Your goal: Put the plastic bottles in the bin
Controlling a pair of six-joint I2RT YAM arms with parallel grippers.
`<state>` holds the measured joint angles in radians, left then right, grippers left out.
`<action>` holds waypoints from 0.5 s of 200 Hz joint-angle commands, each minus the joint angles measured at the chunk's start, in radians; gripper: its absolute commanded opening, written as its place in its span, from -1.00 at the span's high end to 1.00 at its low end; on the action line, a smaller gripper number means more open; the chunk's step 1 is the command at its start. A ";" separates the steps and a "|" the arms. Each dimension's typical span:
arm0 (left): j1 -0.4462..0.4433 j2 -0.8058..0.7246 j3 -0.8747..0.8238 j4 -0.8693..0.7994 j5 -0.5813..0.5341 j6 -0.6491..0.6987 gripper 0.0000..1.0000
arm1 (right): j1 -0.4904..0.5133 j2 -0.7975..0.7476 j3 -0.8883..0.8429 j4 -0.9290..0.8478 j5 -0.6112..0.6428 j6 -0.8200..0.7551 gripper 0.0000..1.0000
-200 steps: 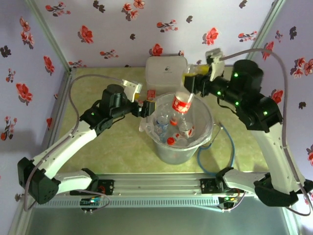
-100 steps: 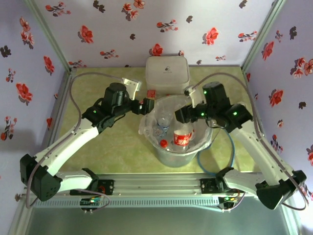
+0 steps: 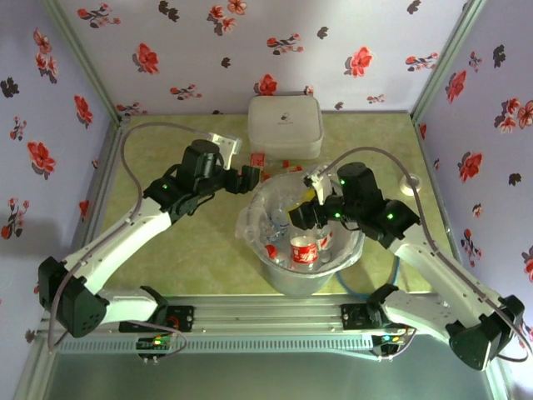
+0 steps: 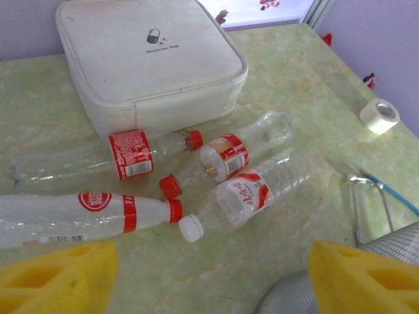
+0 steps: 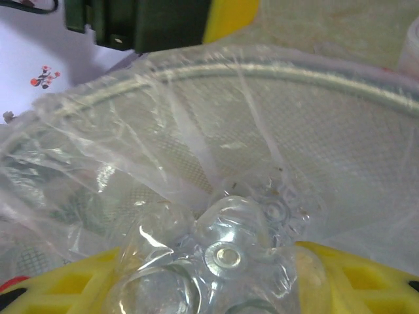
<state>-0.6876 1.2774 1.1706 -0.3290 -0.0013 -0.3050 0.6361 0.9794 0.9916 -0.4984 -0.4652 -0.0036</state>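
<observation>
Plastic bottles (image 4: pixel 232 196) lie ahead of the wide-open left tool (image 4: pixel 209 278); right tool (image 5: pixel 222 288) grips 1 bottle (image 5: pixel 226 242) inside the bin (image 5: pixel 327 131)

4 bottles (image 4: pixel 131 154) on table (image 4: pixel 294 65) between box (image 4: pixel 147 55) and bin (image 3: pixel 287 279), more inside bin

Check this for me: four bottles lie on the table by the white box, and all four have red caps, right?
Not quite. Four bottles do lie on the table by the white box, but only three have red caps; the rightmost bottle has a white cap, as the left wrist view shows.
</observation>
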 commanded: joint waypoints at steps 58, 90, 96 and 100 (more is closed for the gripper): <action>0.000 -0.041 0.054 0.011 0.003 -0.016 -0.51 | 0.003 -0.103 -0.018 0.107 0.016 -0.087 0.48; 0.014 -0.072 0.110 -0.014 0.166 0.026 -0.75 | 0.001 -0.102 0.030 -0.029 -0.021 -0.119 0.15; 0.014 -0.064 0.132 -0.031 0.215 0.035 -0.78 | -0.002 -0.102 0.038 -0.047 -0.031 -0.121 0.04; 0.012 -0.056 0.146 -0.044 0.244 0.041 -0.79 | -0.005 -0.102 0.046 -0.059 -0.038 -0.121 -0.02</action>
<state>-0.6796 1.2423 1.2209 -0.3393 0.0677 -0.3061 0.6361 0.8848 0.9867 -0.4656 -0.4767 -0.0608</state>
